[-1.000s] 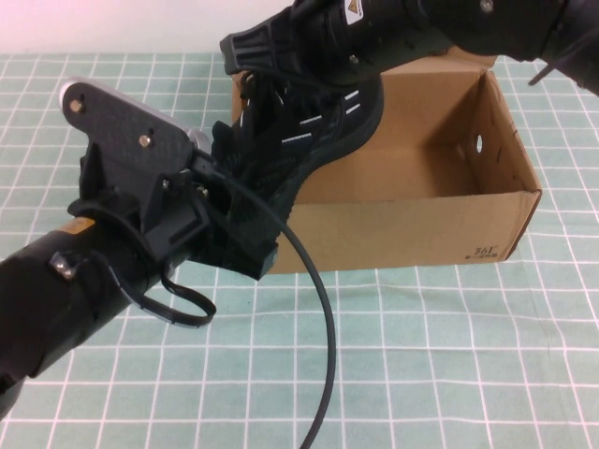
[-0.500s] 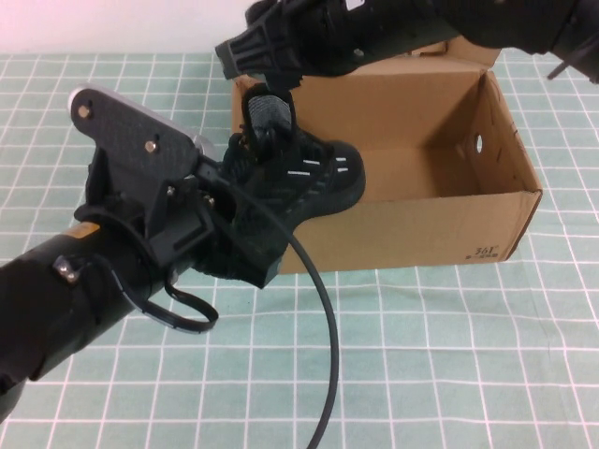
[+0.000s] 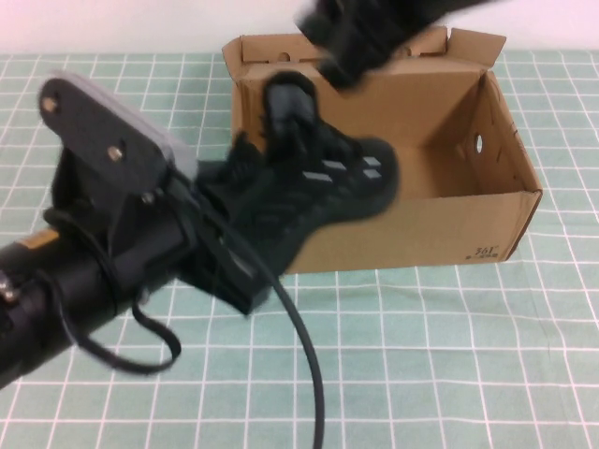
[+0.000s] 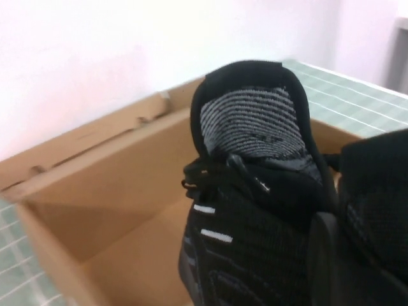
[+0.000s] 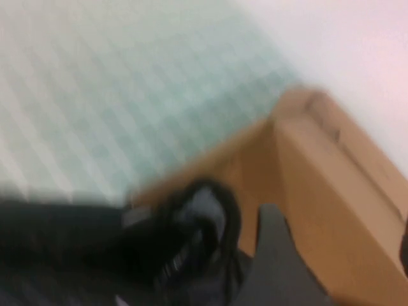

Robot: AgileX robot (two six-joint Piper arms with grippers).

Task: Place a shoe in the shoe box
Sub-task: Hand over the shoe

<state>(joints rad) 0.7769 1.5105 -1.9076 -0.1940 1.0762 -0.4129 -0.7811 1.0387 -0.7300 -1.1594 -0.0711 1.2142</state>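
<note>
The shoe (image 3: 323, 187), a black mesh sneaker with white dashes, hangs over the front left wall of the shoe box (image 3: 440, 220), its toe pointing right over the box's inside. My left gripper (image 3: 236, 238) is shut on the shoe's heel end, and one finger (image 4: 326, 261) presses into the mesh. The tongue (image 4: 252, 121) stands up in front of the cardboard wall (image 4: 95, 191). My right gripper (image 3: 354, 49) hovers blurred above the box's back wall, open, clear of the shoe. Only cardboard (image 5: 319, 166) shows between its fingers (image 5: 271, 255), with the shoe (image 5: 191, 220) beside them.
The box is a plain brown carton with its lid flap (image 3: 468, 42) folded back and a round hole (image 3: 478, 144) in its right wall. It stands on a green checked mat (image 3: 440, 365). A black cable (image 3: 309, 374) droops from my left arm across the mat in front.
My right gripper has let go of the shoe and risen away to the back right. The shoe has swung lower, toe further right over the box. My left arm has shifted slightly left.
</note>
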